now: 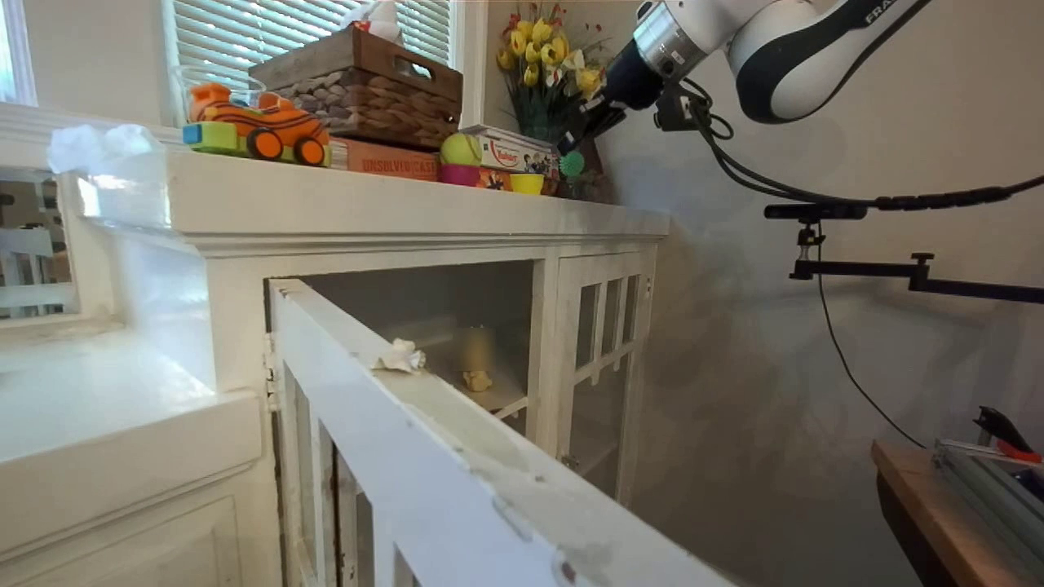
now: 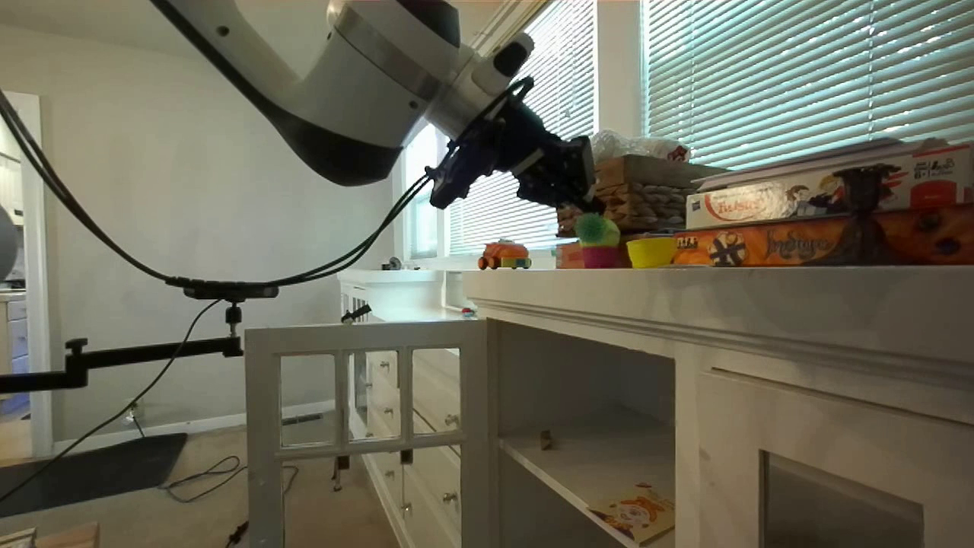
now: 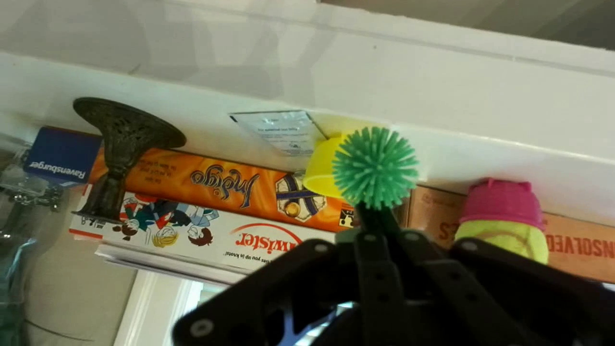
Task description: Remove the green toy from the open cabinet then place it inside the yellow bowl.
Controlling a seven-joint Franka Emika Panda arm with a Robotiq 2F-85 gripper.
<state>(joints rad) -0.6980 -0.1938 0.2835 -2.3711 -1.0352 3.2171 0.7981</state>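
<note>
The green toy [image 3: 376,167], a spiky ball, is pinched at the tips of my gripper [image 3: 378,211]. It also shows in both exterior views [image 1: 572,164] [image 2: 589,228], raised above the white cabinet top [image 1: 391,200]. The yellow bowl [image 3: 321,168] stands on that top; it also shows in both exterior views [image 1: 527,183] [image 2: 651,253]. In the wrist view the toy covers part of the bowl. I cannot tell the exact gap between them; the toy appears beside or in front of the bowl. The cabinet's glass-paned door [image 2: 365,332] stands open.
Game boxes [image 2: 768,209] lie behind the bowl. A pink cup [image 3: 502,204] with a tennis ball [image 3: 504,235] stands beside it. A dark candlestick [image 3: 120,149], a flat packet [image 3: 283,132], a wicker basket [image 1: 391,98], flowers [image 1: 542,53] and an orange toy car [image 1: 261,130] are also there.
</note>
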